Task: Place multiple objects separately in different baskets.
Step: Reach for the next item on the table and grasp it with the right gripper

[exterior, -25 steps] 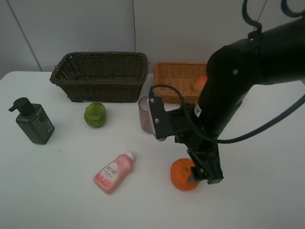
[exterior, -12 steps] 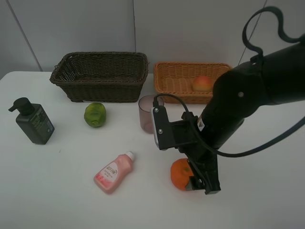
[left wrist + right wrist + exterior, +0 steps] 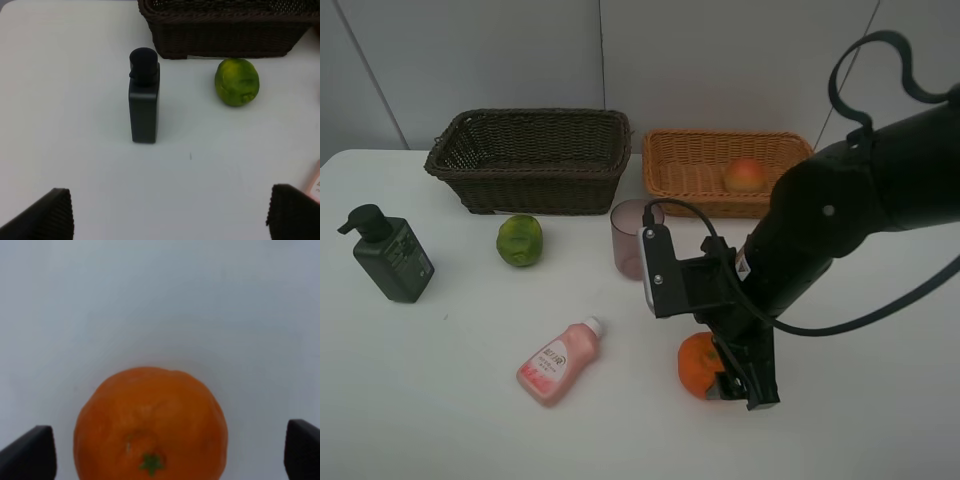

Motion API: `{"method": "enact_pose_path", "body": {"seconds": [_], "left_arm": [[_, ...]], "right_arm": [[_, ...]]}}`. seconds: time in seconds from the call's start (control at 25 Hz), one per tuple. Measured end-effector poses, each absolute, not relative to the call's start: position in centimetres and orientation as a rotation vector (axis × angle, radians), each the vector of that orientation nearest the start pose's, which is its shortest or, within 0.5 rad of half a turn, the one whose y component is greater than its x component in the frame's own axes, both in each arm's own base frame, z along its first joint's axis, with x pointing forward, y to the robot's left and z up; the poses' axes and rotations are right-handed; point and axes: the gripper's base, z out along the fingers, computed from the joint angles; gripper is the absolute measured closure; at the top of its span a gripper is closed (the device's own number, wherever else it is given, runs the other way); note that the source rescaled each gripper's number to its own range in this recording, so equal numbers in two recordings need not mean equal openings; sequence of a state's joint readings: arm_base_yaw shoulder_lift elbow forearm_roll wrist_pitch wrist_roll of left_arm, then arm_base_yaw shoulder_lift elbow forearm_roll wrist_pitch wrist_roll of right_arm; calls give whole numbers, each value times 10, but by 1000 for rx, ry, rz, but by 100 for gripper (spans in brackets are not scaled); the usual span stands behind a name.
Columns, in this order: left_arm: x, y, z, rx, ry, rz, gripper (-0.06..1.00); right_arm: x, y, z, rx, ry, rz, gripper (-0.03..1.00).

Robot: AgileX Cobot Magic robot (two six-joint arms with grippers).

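My right gripper is open and low on the table, its fingers on either side of the orange tangerine. In the right wrist view the tangerine fills the gap between the open fingertips. My left gripper is open and empty, hanging over bare table in front of the dark green pump bottle and the green citrus. The peach lies in the light basket. The dark basket shows nothing inside.
The mauve cup stands just behind my right arm, in front of the gap between the baskets. A pink bottle lies on its side left of the tangerine. The pump bottle stands at the far left.
My right arm has shifted toward the table's front and lower, so the peach and light basket are uncovered. Its open fingers now sit closer around the tangerine. Nothing else moved.
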State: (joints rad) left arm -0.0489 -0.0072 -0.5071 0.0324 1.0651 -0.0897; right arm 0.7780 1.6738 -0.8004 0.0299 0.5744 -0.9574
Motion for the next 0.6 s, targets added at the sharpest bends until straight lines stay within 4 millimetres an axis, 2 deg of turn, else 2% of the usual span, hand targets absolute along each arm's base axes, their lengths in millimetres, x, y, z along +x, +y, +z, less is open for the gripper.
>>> {"method": "enact_pose_path", "body": {"seconds": [0.6], "left_arm": [[-7, 3, 279, -43, 2034, -48, -6]], "right_arm": [[196, 195, 125, -2248, 1951, 2, 0]]}}
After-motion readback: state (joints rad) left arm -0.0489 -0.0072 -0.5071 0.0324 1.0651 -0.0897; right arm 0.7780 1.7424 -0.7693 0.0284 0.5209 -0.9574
